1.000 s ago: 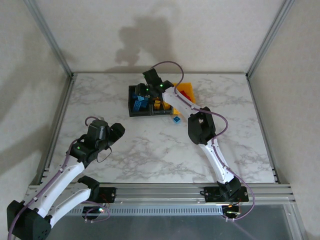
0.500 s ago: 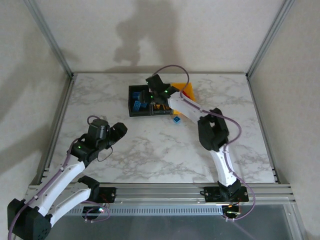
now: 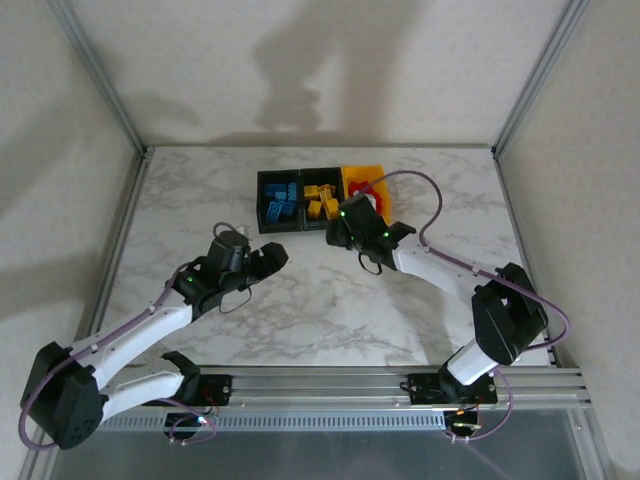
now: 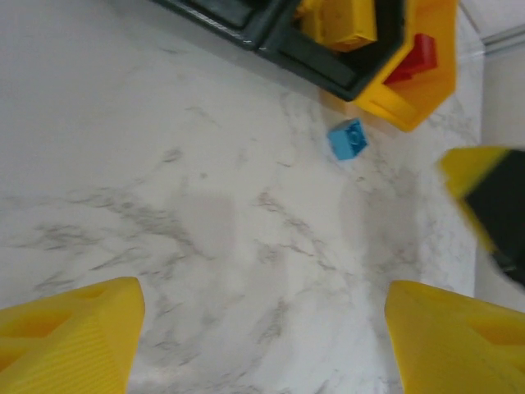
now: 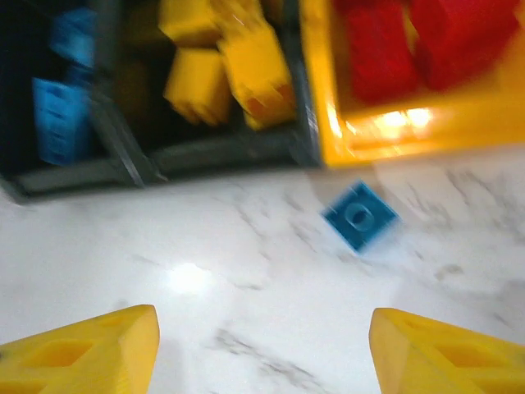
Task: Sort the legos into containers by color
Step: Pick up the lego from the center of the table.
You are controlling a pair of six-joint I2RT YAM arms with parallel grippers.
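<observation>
Though blurred in the right wrist view, plainly a lone blue lego (image 5: 359,215) on the marble table (image 5: 246,246), flat, turned cornerwise, stud side up. Just in front of the yellow-orange bin (image 5: 394,135), toward the left end of its front wall, apart from the wall itself. Ahead of the right pincer (image 5: 262,316), off to the right of its midline, nearer the right finger's side than the left, clear of both tips. Fingers (image 5: 82,349) of that pincer spread wide, with nothing between them but bare marble.

Behind the lego, the containers joined in a row: left black bin (image 5: 57,176) with blue legos (image 5: 59,115), middle black bin (image 5: 230,152) with yellow legos (image 5: 246,70), then the yellow-orange bin with red legos (image 5: 385,49).

Seen from the left wrist, well ahead of the left pincer (image 4: 264,287) and to the right of its midline, close to the near corner of the yellow-orange bin. Jaws of the left pincer likewise wide apart, empty, over bare marble. At the right edge of that view, a blurred yellow-and-black shape, too smeared to name.

From above, right pincer close in front of the bins, left pincer slightly nearer the front and to the left, also not far from them.
</observation>
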